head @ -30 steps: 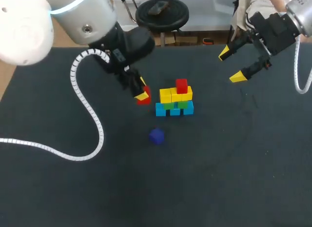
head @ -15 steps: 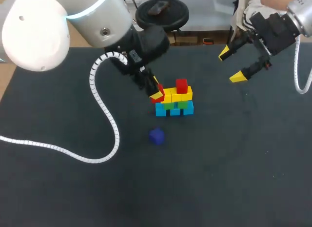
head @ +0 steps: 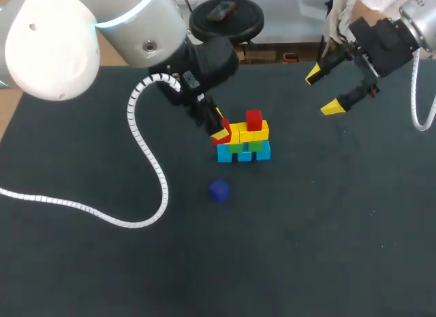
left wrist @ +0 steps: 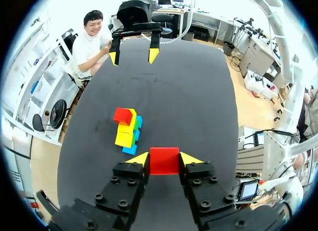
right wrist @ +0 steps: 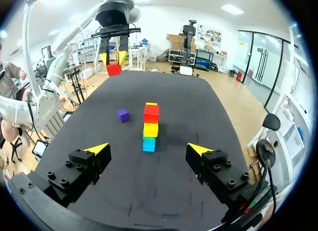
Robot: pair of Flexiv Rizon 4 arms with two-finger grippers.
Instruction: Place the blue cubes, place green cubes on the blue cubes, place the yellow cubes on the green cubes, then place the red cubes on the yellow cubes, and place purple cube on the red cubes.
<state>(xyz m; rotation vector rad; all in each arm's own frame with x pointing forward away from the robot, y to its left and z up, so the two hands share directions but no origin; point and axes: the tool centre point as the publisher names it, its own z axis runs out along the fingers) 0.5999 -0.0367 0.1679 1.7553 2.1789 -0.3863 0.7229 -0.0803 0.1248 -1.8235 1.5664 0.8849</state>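
The dark table [head: 340, 249] carries everything. The left arm [head: 146, 31] comes in over it, and the left gripper [head: 219, 129] clamps a held red cube [left wrist: 164, 160] just beside the stack [head: 244, 141] of blue, green and yellow rows with one red on top. The right gripper [head: 323, 91] hangs spread and empty, well apart. A purple cube [head: 219, 190] lies alone near the stack.

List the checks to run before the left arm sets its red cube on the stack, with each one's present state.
1. left gripper shut on held red cube: ok.
2. Bare spot on yellow cubes beside placed red cube: ok.
3. Held cube above that spot: not ok; stack lies ahead of the gripper.
4. right gripper open, apart from stack: ok.
5. purple cube lying apart from stack: ok.
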